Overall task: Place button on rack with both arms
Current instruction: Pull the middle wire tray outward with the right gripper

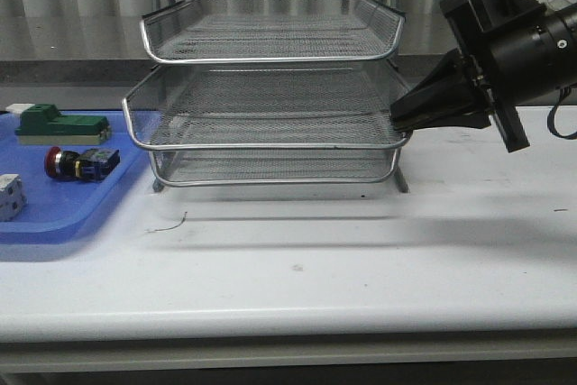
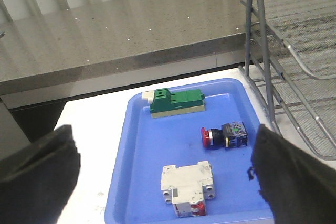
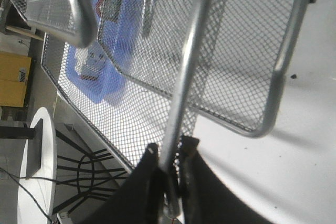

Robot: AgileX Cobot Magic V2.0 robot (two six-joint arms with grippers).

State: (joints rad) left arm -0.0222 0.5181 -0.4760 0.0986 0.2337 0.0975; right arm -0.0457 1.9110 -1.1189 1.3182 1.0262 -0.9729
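- Pale curtains and a grey stone ledge back the white table (image 1: 361, 250).
- At its left edge a blue tray (image 2: 139, 145) carries the button (image 2: 224, 136), lying on its side, between a green-and-beige block (image 2: 176, 102) and a white part (image 2: 187, 188).
- No writing is readable anywhere.
- Toward the far edge stands the rack (image 1: 270, 96), just beside the tray.
- The right tool (image 3: 170, 174) is clamped on the rack's middle-shelf rim at its right side.
- The left tool (image 2: 163, 174) hangs spread wide, empty, above the tray.

The blue tray (image 1: 63, 214) and white part (image 1: 9, 197) run off the front view's edge.
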